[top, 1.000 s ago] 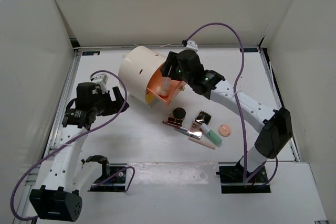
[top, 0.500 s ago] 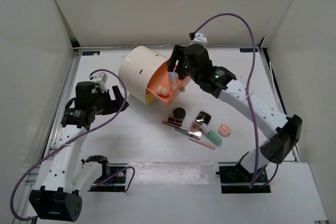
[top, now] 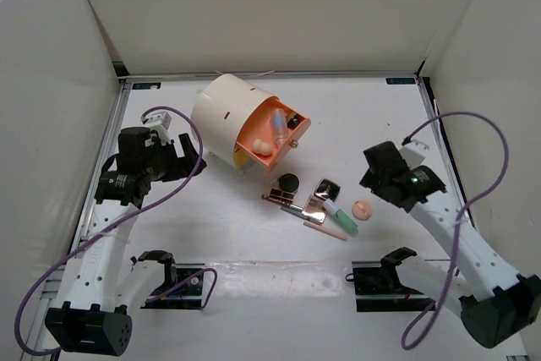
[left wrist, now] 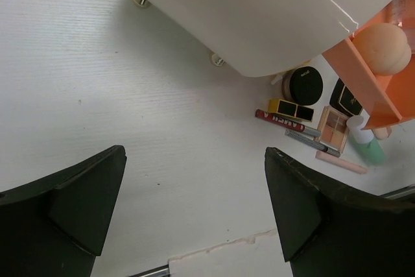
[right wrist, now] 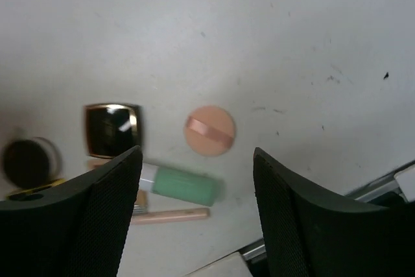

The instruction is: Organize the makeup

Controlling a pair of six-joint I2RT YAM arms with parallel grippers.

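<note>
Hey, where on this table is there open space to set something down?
Two bare patches: the far right of the table, between the cream cylinder and the right wall, and the near left strip between the left tool and the black round compact. It's crowded from that compact to the peach sponge.

I see most of the makeup bunched on the counter (top: 211, 217). A black round compact (top: 289, 183) lies flat, with a gold-rimmed square compact (top: 326, 188) near its right. Below them an open palette (top: 314, 206) sits just beside a mint tube (top: 342, 222) lying on its side, and a pink pencil (right wrist: 170, 215) lies alongside the tube. A flat peach puff (top: 363, 210) lies just right of the tube. A rounded peach sponge (top: 263, 147) rests in the orange drawer (top: 297, 127).
</note>
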